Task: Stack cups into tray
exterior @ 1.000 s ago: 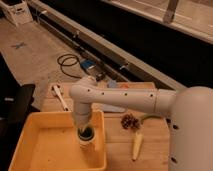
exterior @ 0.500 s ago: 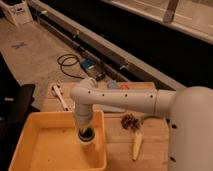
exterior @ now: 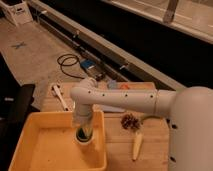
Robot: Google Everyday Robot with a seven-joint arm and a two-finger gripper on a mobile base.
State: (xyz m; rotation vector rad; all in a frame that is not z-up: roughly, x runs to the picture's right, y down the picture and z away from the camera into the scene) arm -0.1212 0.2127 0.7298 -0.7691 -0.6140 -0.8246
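The yellow-orange tray (exterior: 45,147) sits on the left part of the wooden table. My gripper (exterior: 83,131) reaches down from the white arm (exterior: 125,100) into the tray's far right corner. It is right over a green cup (exterior: 84,136), which stands upright near the tray's right wall. A pale rim (exterior: 86,143) around the green cup's base may be the white cup; I cannot tell for sure. The gripper hides most of the green cup.
On the wooden table (exterior: 155,150), right of the tray, lie a brown spiky object (exterior: 130,122) and a pale toy vegetable (exterior: 137,145) with a green stem. A white utensil (exterior: 61,96) lies behind the tray. A black cable (exterior: 69,62) lies on the floor beyond.
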